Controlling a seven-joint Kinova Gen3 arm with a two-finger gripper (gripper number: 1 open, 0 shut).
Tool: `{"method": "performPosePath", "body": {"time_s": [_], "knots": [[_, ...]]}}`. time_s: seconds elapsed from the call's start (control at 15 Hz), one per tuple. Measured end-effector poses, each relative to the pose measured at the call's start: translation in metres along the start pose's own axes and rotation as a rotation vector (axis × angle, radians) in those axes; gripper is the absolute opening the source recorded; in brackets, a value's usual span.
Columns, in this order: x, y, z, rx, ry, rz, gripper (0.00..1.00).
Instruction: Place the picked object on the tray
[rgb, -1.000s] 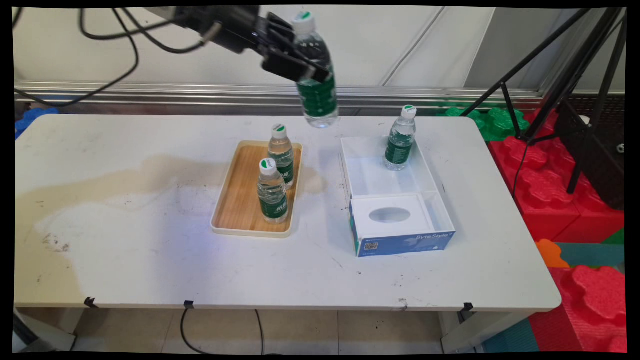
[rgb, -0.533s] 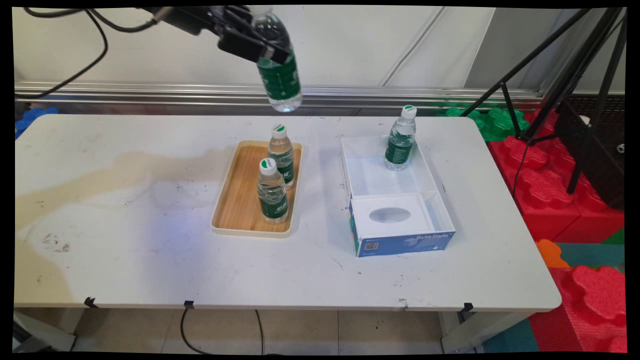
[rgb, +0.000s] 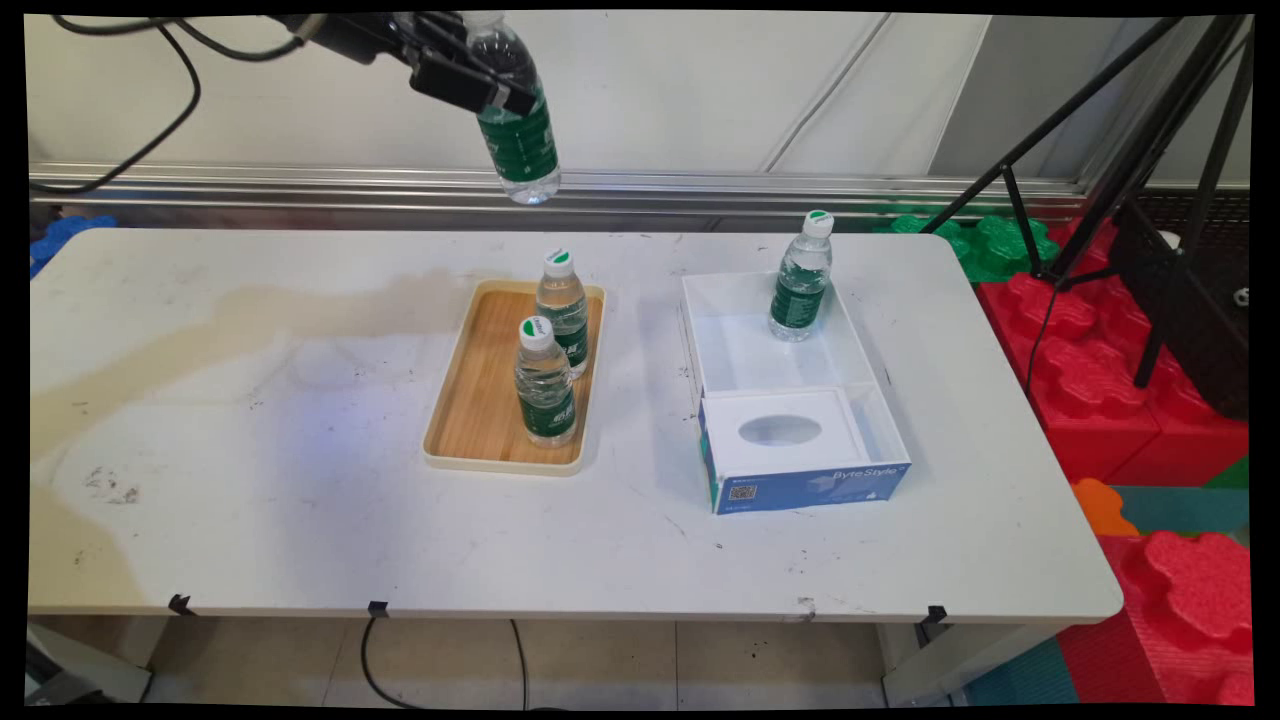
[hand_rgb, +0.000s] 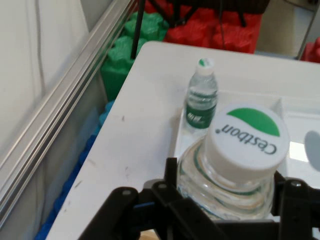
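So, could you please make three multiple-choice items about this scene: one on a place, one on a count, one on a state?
1. Where does the bottle in the white box stand?
A. at the box's far end
B. on the box's near flap
C. lying beside the box

2. How many bottles stand on the wooden tray?
A. one
B. two
C. four

3. How is the held bottle placed?
A. resting on the tray
B. lying on the table
C. lifted above the table

Key: 1 A, the boxed bottle is upright at the far end. 2 B, two bottles stand there. 3 C, the gripper grips it high in the air, before the wall.
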Motion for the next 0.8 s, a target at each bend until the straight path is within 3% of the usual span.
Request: {"method": "performPosePath", "body": {"time_s": [0.8], "knots": [[-0.059, -0.046, 0.078, 0.000, -0.104, 0.023, 0.00]]}}
